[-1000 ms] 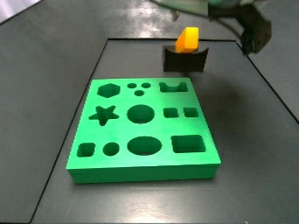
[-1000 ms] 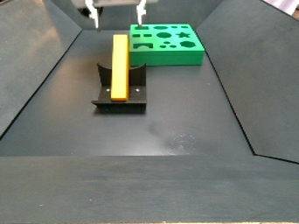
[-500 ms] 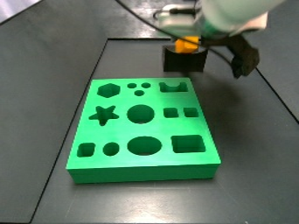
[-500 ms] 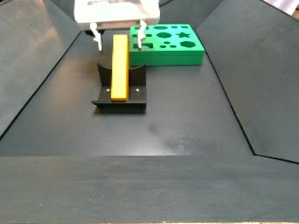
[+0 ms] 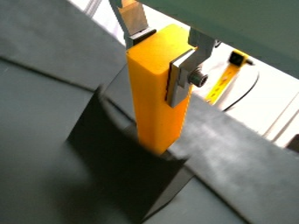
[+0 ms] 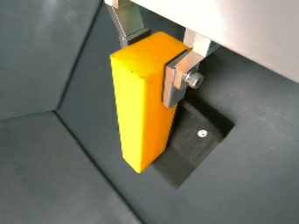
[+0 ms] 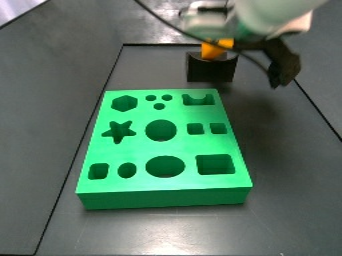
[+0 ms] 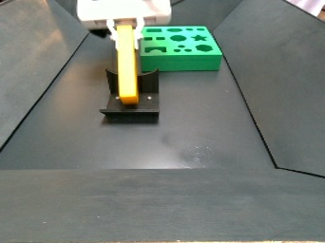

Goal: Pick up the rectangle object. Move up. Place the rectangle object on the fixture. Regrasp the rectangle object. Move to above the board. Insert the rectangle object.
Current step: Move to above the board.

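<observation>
Claw: the gripper (image 5: pixel 163 54) was seen at the upper end of the yellow block, directly above the fixture; in a side view (image 8: pixel 124 30) it was placed at the far end of the block, with the white wrist housing above it.

Claw state: the two silver fingers (image 6: pixel 177 77) were set on opposite sides of the block's top end, the jaws narrowed onto it; in both wrist views the plates appeared to lie against the block's faces, so the block was taken as held.

Block: the rectangle object (image 5: pixel 159 87) was found between the fingers, held upright above the fixture in a wrist view (image 6: pixel 146 101); in a side view (image 8: pixel 125 68) it was shown running from under the claw down toward the near edge of the fixture. Only a small orange patch (image 7: pixel 215 47) was visible below the arm in a side view.

Fixture: the fixture (image 5: pixel 117 166) was seen beneath the claw, with the lower end of the block lifted just off it; its dark base plate (image 8: pixel 131 102) lay on the floor.

Board: the board (image 7: pixel 164 150) was set well apart from the claw, nearer the camera in a side view, and just beyond the claw in a side view (image 8: pixel 181 47). Its cut-outs were left unfilled.

Floor: a dark grey floor (image 8: pixel 191 123) was seen under everything.
</observation>
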